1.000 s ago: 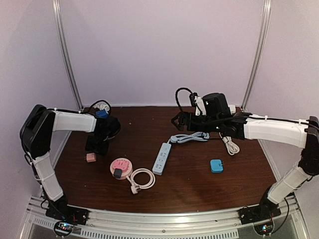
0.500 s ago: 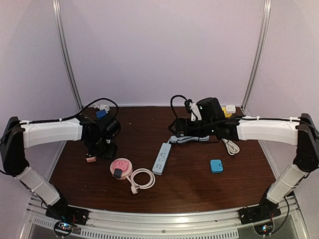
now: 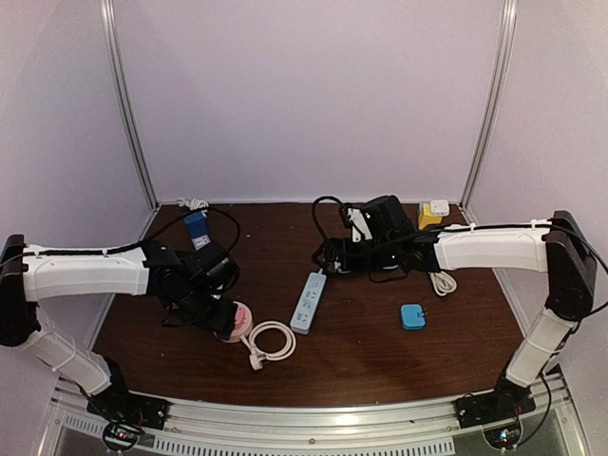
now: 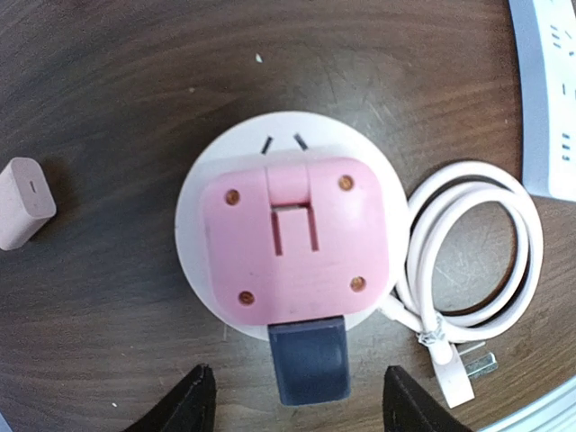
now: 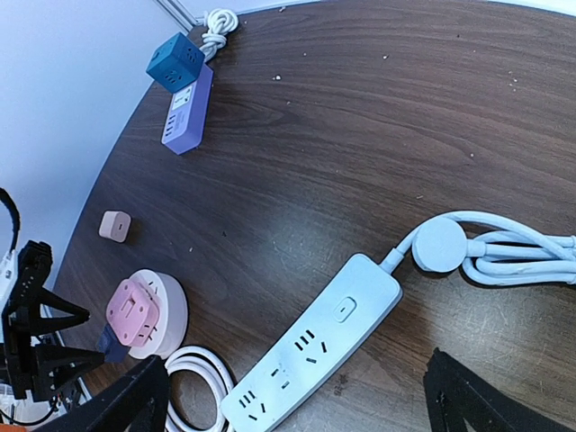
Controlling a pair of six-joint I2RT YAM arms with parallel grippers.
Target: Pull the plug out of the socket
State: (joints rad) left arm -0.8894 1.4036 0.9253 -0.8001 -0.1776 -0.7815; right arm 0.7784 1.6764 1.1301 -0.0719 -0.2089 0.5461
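The dark blue rectangular plug (image 4: pixel 309 360) is seated at the near edge of a pink rounded-square socket block (image 4: pixel 295 238), which is mounted on a round white plastic base (image 4: pixel 337 137). The assembly lies on the dark brown wooden table (image 4: pixel 108 72), left of centre and towards the near edge.

The left claw (image 4: pixel 297 396) is held directly above the plug. Its black fingers (image 4: pixel 189 405) are spread apart, one to each side of the plug. A clear gap is seen on both sides, and no contact is observed. Nothing is held.

A coiled white cord (image 4: pixel 472 247) is found just beside the base on its right, with its pronged end (image 4: pixel 459 373) lying flat. A small pale pink charger cube (image 4: pixel 25 202) is noted apart on the left.

A long white power strip (image 5: pixel 315 346) is located further right, near the table's centre. The right claw (image 5: pixel 297 387) is positioned above it, fully spread and empty, well apart from the plug. A blue cube socket (image 5: pixel 175 61) and a purple strip (image 5: pixel 187 108) are recorded at the far left corner.
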